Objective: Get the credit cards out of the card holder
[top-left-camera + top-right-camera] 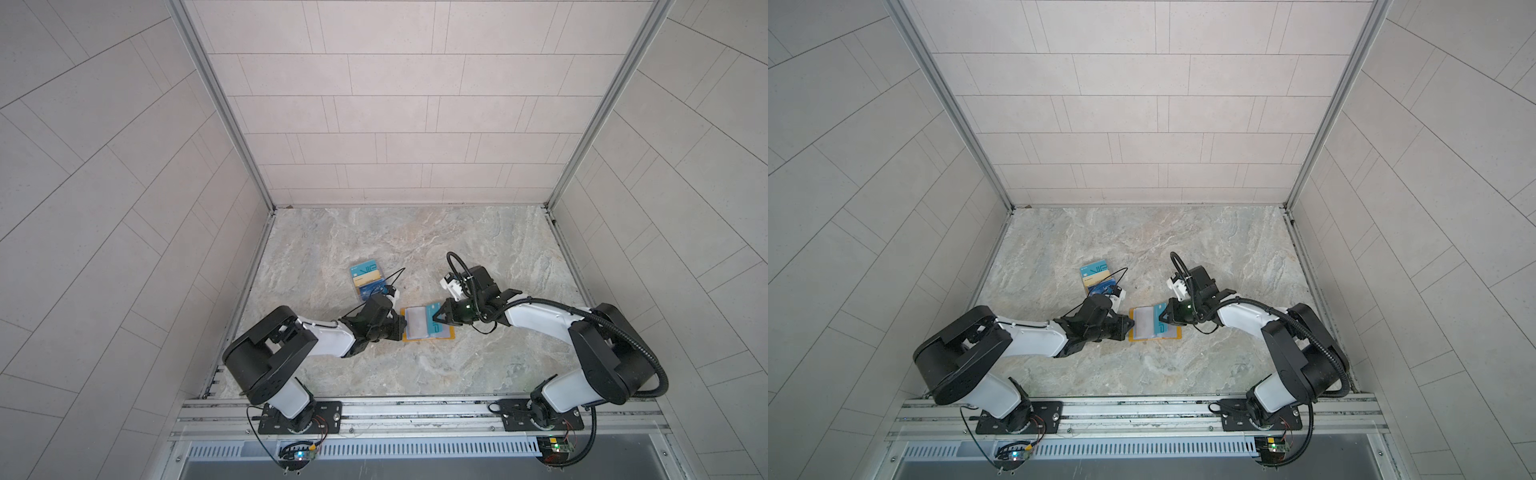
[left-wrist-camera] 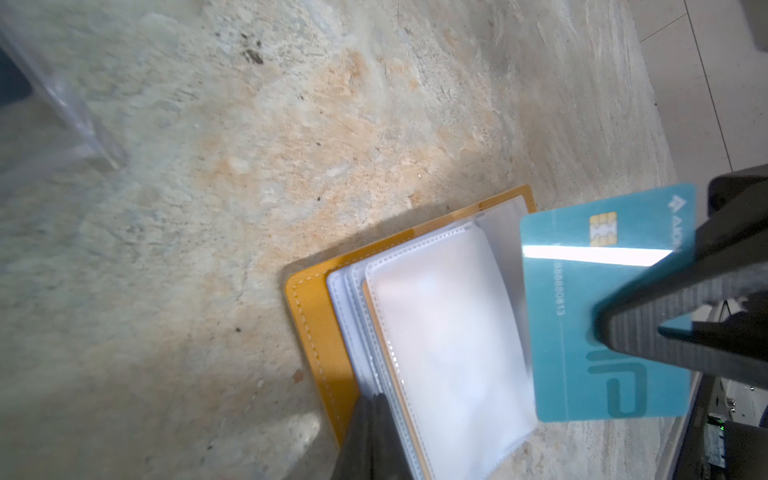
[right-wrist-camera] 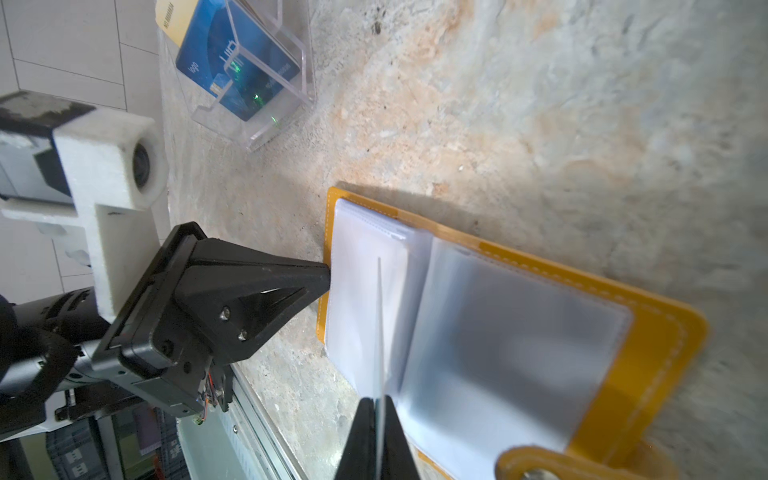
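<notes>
Card holder (image 1: 417, 324): laid open and flat on the marble-look table (image 1: 415, 249), near the middle and towards the near side. Its clear sleeves (image 2: 436, 332) lie flat.
Left gripper (image 1: 402, 326): pressed together at the holder's left edge, apparently so that the booklet cannot slide. Whether a sleeve is caught between the jaws cannot be told.
Right gripper (image 1: 437, 319): pinched on a teal card (image 2: 552, 353), which is held tilted over the holder's right half. The card appears free of the sleeves and is judged to be out.
Acrylic stand (image 1: 368, 280): set farther back and to the left, well apart from the holder. A blue card (image 3: 232, 66) and a gold card (image 3: 174, 16) are lodged in it, which suggests it is meant as the drop-off.
</notes>
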You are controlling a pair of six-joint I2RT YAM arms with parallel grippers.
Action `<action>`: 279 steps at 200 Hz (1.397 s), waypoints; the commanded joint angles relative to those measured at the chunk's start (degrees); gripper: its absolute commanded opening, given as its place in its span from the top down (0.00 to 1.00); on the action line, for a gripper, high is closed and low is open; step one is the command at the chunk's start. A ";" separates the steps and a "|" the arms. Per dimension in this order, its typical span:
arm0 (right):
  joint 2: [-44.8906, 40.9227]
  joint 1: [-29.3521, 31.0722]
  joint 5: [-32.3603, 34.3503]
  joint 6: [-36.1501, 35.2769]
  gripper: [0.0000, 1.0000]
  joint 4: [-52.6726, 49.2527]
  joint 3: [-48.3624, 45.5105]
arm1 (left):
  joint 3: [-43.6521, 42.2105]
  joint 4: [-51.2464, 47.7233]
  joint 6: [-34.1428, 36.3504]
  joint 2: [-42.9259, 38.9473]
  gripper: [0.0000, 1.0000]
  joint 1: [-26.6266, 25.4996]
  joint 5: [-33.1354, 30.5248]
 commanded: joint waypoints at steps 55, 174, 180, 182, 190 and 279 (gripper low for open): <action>-8.61 0.12 7.91 -11.02 0.95 -15.22 5.66 | -1.27 -12.39 1.42 -13.17 0.57 -0.53 -0.45; -12.02 9.38 -13.21 -26.17 0.99 -21.76 13.27 | 17.85 -43.13 26.48 -30.34 0.34 6.31 23.27; -12.26 9.97 -13.47 -26.59 0.99 -22.01 13.58 | 18.44 -43.74 27.16 -30.41 0.35 6.31 23.99; -12.33 10.20 -13.51 -26.70 0.99 -22.03 13.66 | 18.66 -43.90 27.35 -30.43 0.35 6.31 24.16; -12.70 10.94 -13.85 -27.44 0.99 -22.29 14.09 | 19.39 -44.89 28.35 -30.43 0.37 6.31 25.46; -12.32 13.73 -17.29 -31.22 1.00 -23.62 16.43 | 20.60 -46.53 30.77 -31.75 0.56 6.30 35.26</action>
